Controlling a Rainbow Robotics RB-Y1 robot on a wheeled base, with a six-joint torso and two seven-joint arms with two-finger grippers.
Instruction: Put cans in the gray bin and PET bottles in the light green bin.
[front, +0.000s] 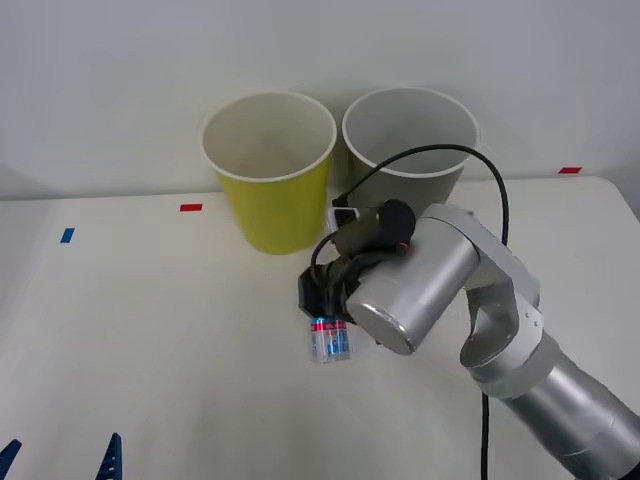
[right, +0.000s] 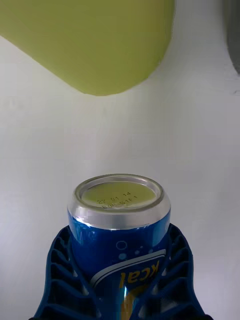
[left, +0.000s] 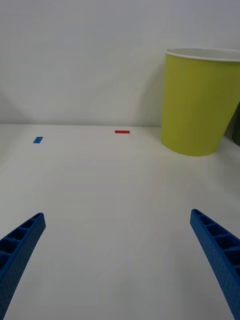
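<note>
1. The right tool (right: 120, 280), its blue ribbed fingers (right: 65, 270) pinching the can (right: 120, 235) from both sides, holds the can with one silver end facing away from the wrist.
2. In the front view, the right tool (front: 325, 322) sits at the end of the silver arm (front: 420, 275) reaching across the middle of the white counter (front: 150, 350), with the can (front: 330, 340) showing just below the wrist, silver end outward and red band by the gripper.
3. A black cable (front: 470, 160) loops from the wrist up over the arm.
4. The can hangs in front of the two bins, nearer the light green bin (front: 272, 170); whether it touches the counter cannot be told.
5. The light green bin stands upright at the back of the counter, its white rim just beside that of the gray bin (front: 410, 140) on its right; both show pale insides.
6. From the right wrist, the light green bin (right: 95, 45) lies straight beyond the can and the gray bin (right: 232, 35) shows at the edge.
7. The left tool (left: 120, 260) is parked above the near left of the counter, fingers spread wide apart and holding nothing; its tips (front: 108, 458) show at the front view's bottom edge.
8. A red tape mark (front: 190, 207) and a blue tape mark (front: 67, 235) lie on the counter left of the light green bin; another red mark (front: 569, 170) lies at the far right.
</note>
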